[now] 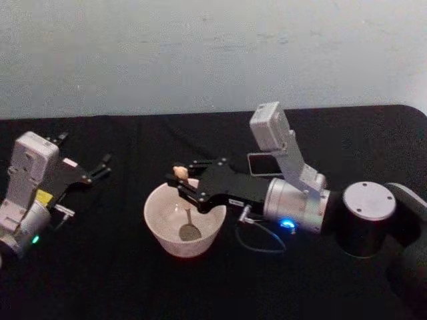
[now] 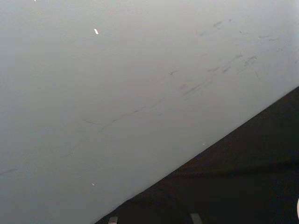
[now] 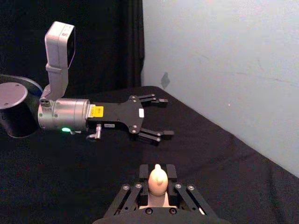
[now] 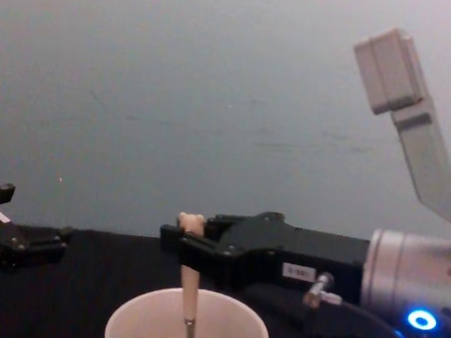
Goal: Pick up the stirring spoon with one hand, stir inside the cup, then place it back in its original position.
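Right gripper point(image 1: 181, 184) reaches across the black table point(image 1: 100, 280) and is clamped on the beige handle of the spoon point(image 4: 189, 287), just below its bear-head top, holding it nearly upright over the cup point(image 1: 155, 217). The spoon's thin dark neck runs down inside the cup, and its shiny bowl sits low near the middle; whether it touches the bottom cannot be told. The cream-white cup stands on the table in front of the robot, a little to its left of centre.

The dark grey holder point(image 1: 262, 165) stands behind the right arm, farther from the robot than the cup and to the cup's right, partly hidden by the arm's camera bracket.

The left gripper point(image 1: 85, 149) is parked at the table's left side, well apart from the cup, with its fingers spread and nothing between them.

A yellow label point(image 3: 96, 111) and a small white sticker point(image 3: 140, 113) sit on the left gripper's black body, and a white label point(image 4: 299, 271) with dark print is on the right gripper's side; none of the writing can be read. A blue light point(image 1: 285, 224) glows on the right wrist, a green light point(image 1: 35, 239) on the left.
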`<state>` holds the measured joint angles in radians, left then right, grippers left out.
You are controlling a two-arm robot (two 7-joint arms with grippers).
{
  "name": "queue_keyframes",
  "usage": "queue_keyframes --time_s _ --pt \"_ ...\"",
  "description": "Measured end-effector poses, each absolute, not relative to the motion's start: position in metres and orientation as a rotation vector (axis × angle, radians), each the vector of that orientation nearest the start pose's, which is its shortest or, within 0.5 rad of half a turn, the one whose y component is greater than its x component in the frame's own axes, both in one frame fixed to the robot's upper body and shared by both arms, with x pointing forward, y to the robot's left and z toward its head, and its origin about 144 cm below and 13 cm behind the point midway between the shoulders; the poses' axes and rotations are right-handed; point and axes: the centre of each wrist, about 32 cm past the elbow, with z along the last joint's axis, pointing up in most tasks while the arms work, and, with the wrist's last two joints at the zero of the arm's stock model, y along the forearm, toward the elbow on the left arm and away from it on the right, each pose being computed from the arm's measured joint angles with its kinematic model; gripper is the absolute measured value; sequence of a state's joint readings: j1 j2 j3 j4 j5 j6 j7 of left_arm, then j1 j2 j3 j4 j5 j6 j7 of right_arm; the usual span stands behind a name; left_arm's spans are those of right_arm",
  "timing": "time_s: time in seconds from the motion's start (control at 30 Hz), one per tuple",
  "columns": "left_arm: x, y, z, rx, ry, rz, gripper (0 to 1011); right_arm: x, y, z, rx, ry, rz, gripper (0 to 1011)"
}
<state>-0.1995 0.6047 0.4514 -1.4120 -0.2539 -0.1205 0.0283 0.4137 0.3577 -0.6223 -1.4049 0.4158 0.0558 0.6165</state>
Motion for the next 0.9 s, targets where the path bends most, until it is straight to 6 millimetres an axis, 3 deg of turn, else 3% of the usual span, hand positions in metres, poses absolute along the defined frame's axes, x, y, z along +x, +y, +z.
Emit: queue_keyframes --time_s 0.47,0.9 --pt "0.489 0.31 1.14 0.305 -0.285 1.248 1002 0.554 -0.147 1.185 -0.139 -0.013 -0.488 214" --pt "0.489 0.31 1.14 0.304 -0.285 1.248 1001 0.568 -0.164 1.191 -0.153 -0.028 -0.566 214"
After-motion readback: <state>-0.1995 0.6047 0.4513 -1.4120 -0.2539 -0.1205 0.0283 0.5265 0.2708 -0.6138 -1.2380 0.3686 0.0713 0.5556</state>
